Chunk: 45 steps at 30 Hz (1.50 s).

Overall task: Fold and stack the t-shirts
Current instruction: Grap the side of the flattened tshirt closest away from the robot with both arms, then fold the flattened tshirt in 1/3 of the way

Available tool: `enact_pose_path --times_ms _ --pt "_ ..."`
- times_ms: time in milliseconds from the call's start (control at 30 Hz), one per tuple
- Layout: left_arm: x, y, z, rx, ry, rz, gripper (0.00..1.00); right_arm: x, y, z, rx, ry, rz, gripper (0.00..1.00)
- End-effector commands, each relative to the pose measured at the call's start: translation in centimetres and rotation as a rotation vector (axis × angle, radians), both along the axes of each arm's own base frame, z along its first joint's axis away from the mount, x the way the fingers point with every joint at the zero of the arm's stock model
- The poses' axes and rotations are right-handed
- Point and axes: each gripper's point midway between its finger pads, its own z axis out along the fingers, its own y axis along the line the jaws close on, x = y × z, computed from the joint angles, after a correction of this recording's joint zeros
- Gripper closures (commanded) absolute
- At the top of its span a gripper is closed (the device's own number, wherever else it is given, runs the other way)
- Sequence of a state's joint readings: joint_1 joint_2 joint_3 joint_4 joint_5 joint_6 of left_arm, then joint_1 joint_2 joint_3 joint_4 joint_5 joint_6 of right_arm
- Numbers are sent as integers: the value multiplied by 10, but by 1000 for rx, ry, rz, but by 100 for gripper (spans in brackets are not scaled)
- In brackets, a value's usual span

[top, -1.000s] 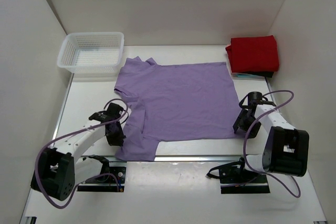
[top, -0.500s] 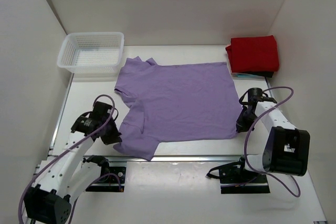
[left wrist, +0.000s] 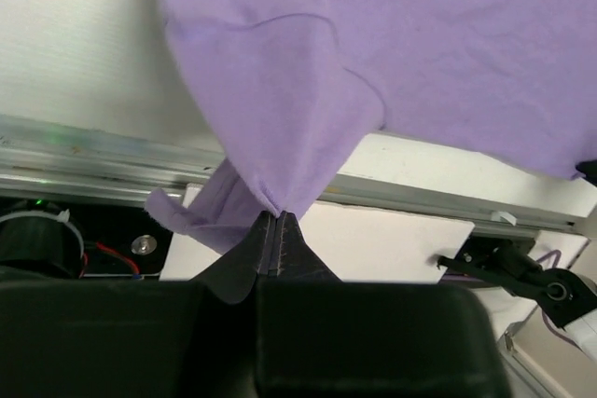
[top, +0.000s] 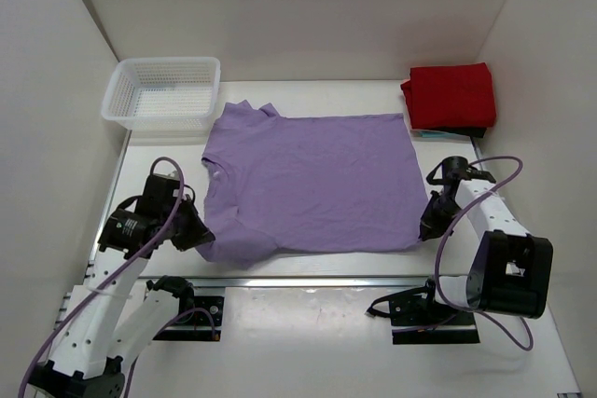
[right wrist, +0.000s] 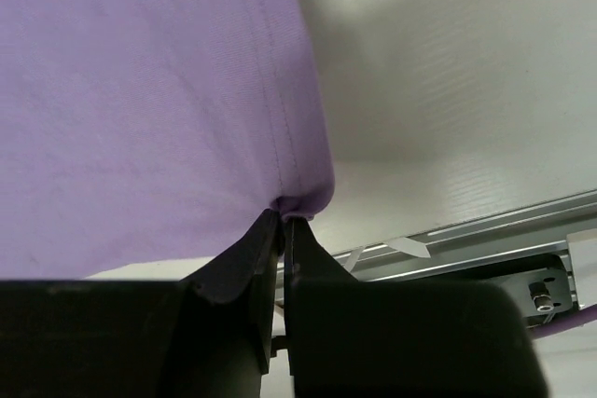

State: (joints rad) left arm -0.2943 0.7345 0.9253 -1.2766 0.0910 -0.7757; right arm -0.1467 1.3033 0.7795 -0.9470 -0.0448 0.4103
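Observation:
The lavender-purple t-shirt (top: 312,179) lies spread on the table, collar at the far left. My left gripper (top: 199,238) is shut on its near-left sleeve edge; the left wrist view shows the cloth (left wrist: 280,128) bunched between the shut jaws of that gripper (left wrist: 277,218). My right gripper (top: 426,227) is shut on the shirt's near-right hem corner; in the right wrist view the hem (right wrist: 303,195) is pinched at the gripper (right wrist: 283,221). The red t-shirt (top: 451,95) lies folded at the far right.
A white mesh basket (top: 164,93) stands at the far left. A dark and a teal item (top: 438,133) lie under the red shirt. A metal rail (top: 317,279) runs along the table's near edge, with both arm bases on its near side.
My left arm has risen and lifted the near-left sleeve off the table. My right gripper has closed on the hem corner.

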Motion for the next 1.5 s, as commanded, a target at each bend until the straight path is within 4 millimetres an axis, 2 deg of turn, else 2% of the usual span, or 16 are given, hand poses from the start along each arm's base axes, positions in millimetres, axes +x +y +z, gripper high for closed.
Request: enact_pose_path --times_ms 0,100,200,300,533,600,800,900,933,1000,1067,1233,1267,1400,1433,1467 --pt "22 -16 32 -62 -130 -46 100 17 -7 16 -20 -51 -7 100" --pt "46 -27 50 -46 -199 -87 100 25 -13 22 -29 -62 -16 100" --pt "66 -27 62 -15 -240 -86 100 37 -17 29 -23 -93 -34 100" --pt "87 -24 55 3 -246 -74 100 52 -20 35 -11 -121 -44 100" --pt "117 -21 11 47 -176 -70 100 87 -26 37 14 -130 -46 100" --pt "129 -13 6 45 -188 -36 100 95 -28 36 18 -125 -40 100" --pt "154 2 6 102 -206 11 100 123 -31 31 24 -122 -20 100" --pt "164 6 6 105 -205 33 100 133 -27 27 44 -102 3 100" --pt "167 6 4 99 -200 29 100 141 -27 31 40 -121 10 100" --pt "172 11 3 110 -195 53 100 148 -24 24 43 -98 26 100" --pt "179 15 6 117 -204 71 100 156 -23 27 40 -104 41 100" --pt "198 22 8 125 -214 90 100 167 -14 22 55 -83 78 100" --pt "202 21 14 124 -234 88 100 169 -14 19 59 -75 80 100" --pt "219 27 9 142 -225 116 100 181 -7 19 61 -79 122 100" --pt "223 32 7 146 -220 132 100 177 -5 16 65 -56 135 100" --pt "226 30 5 140 -214 131 100 184 -3 19 62 -75 140 100"
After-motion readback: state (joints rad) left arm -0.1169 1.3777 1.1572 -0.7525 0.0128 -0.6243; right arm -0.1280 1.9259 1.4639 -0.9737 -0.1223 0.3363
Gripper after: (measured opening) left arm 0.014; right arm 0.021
